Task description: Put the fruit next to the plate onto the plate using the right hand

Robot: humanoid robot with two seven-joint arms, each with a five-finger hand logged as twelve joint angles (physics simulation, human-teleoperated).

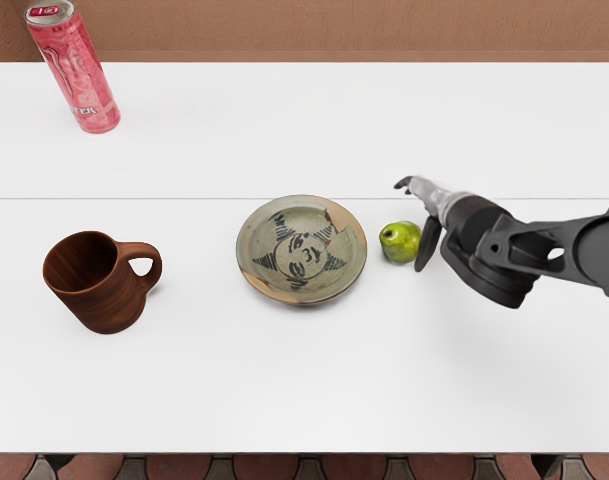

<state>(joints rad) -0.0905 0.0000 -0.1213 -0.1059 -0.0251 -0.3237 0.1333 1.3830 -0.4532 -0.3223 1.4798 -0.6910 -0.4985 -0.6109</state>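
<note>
On a white table [304, 390], a small green apple [401, 240] sits just right of a round, dark-patterned plate [248, 262], close to its rim but not on it. The right hand [446, 212] reaches in from the right edge, fingers [416, 185] extended and spread, gripping nothing. Its dark thumb [426, 246] hangs right beside the apple; contact cannot be told. A brown mug [94, 280] stands at left, a red can [74, 68] at the far left corner.
</note>
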